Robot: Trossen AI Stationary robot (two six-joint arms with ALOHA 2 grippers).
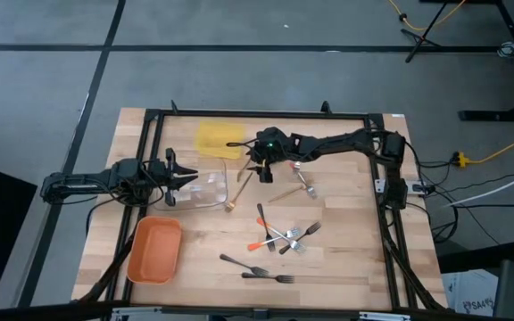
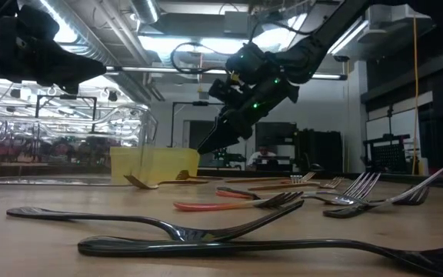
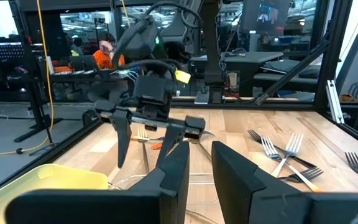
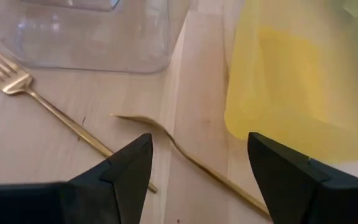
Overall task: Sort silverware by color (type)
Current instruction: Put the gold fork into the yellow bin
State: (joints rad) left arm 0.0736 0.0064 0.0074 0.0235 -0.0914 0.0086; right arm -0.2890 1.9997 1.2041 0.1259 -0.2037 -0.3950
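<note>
Progress: You are early in the sort. None of the three trays shows a utensil inside it, as far as the overhead view tells; the yellow plastic tray (image 1: 215, 139), the clear plastic tray (image 1: 211, 190) and the orange plastic tray (image 1: 154, 250) all look unfilled.

Left to do: You have every piece still out on the pale wooden table (image 1: 346, 267). Two gold metal utensils (image 4: 185, 152) lie between the clear and yellow trays. A mixed heap of silver forks with orange handle tips (image 1: 279, 237) sits at the table's centre. Two dark grey-black forks (image 1: 257, 270) lie at 6 o'clock of that heap.

Right gripper: Your right gripper (image 1: 255, 161) hovers above the table with its fingers spread wide and nothing between them, at 3 o'clock of the yellow tray.

Target against gripper: Your wrist camera shows a thin, curved gold utensil lying directly below the gap between the fingers. A gold fork (image 4: 17, 78) rests just beside it, next to the clear tray's wall. Neither is touched.

Left gripper: Your left gripper (image 1: 184, 176) waits at 9 o'clock of the clear tray, fingers parted, holding nothing.

Judgement: A straight descent looks enough to pinch the curved piece.
</note>
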